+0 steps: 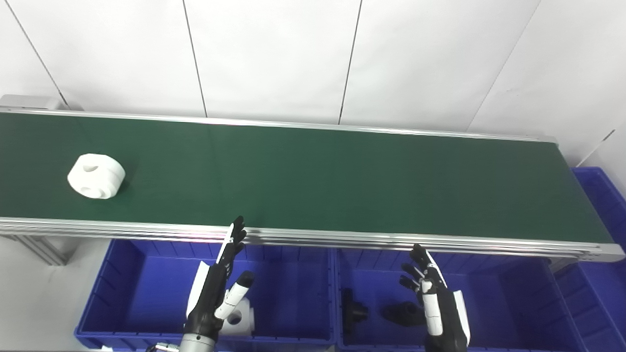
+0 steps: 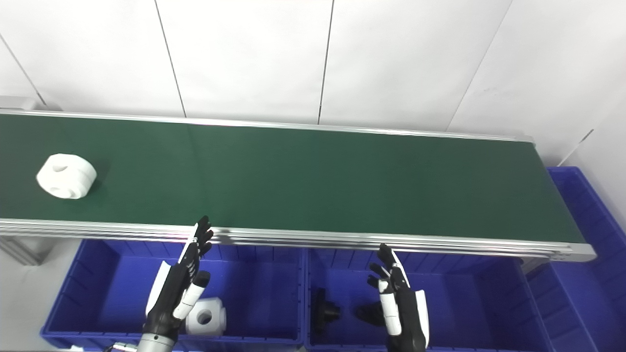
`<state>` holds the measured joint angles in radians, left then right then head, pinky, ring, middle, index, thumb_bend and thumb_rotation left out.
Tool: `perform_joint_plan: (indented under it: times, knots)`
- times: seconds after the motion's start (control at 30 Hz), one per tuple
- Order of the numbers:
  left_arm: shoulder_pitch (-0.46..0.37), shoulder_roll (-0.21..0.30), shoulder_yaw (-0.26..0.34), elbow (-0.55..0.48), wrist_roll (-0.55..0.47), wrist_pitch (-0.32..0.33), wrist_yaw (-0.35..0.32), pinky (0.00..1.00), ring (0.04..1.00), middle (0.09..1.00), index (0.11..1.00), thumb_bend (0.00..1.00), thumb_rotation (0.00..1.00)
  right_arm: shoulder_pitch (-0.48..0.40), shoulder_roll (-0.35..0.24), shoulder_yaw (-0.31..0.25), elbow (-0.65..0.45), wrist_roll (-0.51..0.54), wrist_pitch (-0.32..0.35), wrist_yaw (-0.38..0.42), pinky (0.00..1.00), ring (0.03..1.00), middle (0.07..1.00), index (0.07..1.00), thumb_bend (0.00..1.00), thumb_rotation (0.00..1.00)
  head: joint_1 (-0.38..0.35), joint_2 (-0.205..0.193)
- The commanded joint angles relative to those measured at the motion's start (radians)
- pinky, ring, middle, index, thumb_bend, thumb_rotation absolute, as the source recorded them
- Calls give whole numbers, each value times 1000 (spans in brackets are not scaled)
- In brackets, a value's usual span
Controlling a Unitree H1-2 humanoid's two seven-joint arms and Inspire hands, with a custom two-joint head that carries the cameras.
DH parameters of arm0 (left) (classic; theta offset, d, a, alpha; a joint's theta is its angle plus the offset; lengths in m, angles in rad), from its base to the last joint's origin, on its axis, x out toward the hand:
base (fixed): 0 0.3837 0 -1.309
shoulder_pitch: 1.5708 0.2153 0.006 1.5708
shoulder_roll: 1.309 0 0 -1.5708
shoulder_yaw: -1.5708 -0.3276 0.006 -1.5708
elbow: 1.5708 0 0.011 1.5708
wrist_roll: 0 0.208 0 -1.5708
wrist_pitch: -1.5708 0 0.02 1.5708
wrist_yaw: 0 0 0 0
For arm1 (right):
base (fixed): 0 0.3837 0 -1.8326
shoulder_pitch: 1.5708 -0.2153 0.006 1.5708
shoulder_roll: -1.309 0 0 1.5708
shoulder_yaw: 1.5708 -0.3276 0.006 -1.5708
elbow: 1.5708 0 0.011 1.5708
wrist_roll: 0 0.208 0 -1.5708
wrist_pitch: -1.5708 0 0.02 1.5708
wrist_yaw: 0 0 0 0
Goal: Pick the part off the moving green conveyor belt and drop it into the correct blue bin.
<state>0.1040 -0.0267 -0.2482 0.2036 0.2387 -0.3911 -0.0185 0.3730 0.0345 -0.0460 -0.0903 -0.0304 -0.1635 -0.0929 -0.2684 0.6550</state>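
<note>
A white cylindrical part (image 1: 96, 176) with round holes lies on the green conveyor belt (image 1: 313, 181) at its far left. My left hand (image 1: 217, 288) is open, fingers stretched up toward the belt's near rail, hovering over the left blue bin (image 1: 142, 293). That bin holds one white part (image 2: 206, 316) partly behind the hand. My right hand (image 1: 435, 298) is open too, held above the middle blue bin (image 1: 489, 298), where two black parts (image 1: 353, 308) lie. Both hands are empty and well right of the part on the belt.
The belt's aluminium rail (image 1: 391, 240) runs between the hands and the belt surface. A third blue bin (image 1: 604, 200) stands past the belt's right end. White wall panels rise behind the conveyor. A grey frame leg (image 1: 39, 249) shows at the lower left.
</note>
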Motion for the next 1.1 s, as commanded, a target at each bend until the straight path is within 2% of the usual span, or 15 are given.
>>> perform_joint_plan:
  times: [0.0, 0.8, 1.07]
  knots:
    - [-21, -2, -1, -12, 14, -19, 10, 932, 967, 1000, 1000, 791, 999, -6, 2, -1, -23, -5, -32, -2, 768, 858, 919, 921, 859, 967, 2, -1]
    - [-18, -7, 2, -14, -8, -27, 6, 937, 964, 1000, 1000, 790, 992, -2, 3, 1, -27, -1, -26, 0, 771, 862, 921, 923, 859, 966, -6, 0]
    - [-10, -9, 7, -24, -1, -21, 17, 953, 974, 1000, 1000, 779, 982, -7, 3, 3, -15, -14, -64, -5, 807, 858, 907, 916, 883, 974, -6, 1]
